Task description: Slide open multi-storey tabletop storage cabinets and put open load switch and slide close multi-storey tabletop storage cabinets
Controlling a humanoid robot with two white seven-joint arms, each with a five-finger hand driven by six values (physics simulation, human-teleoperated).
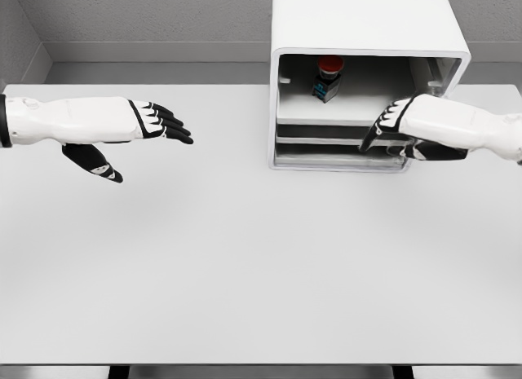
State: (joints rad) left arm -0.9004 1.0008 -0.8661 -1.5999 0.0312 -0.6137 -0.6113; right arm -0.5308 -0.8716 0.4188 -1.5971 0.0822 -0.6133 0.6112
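Right forearm runs off the picture's right edge; only the right hand (408, 126) and wrist show. The hand covers the right part of the storage cabinet (359, 24) front, hiding the right part of the drawer fronts behind it; the cabinet's lower right corner shows just below the hand. Whether its fingertips touch a drawer edge: cannot tell.

Left arm cut by the left edge just behind the left hand (134, 130).

Load switch (328, 77), up and left of the right hand inside the top compartment: red cap and dark body legible, markings too small to read.

Cabinet top cropped by the upper edge. Table (245, 273) legs cut off at the bottom edge.
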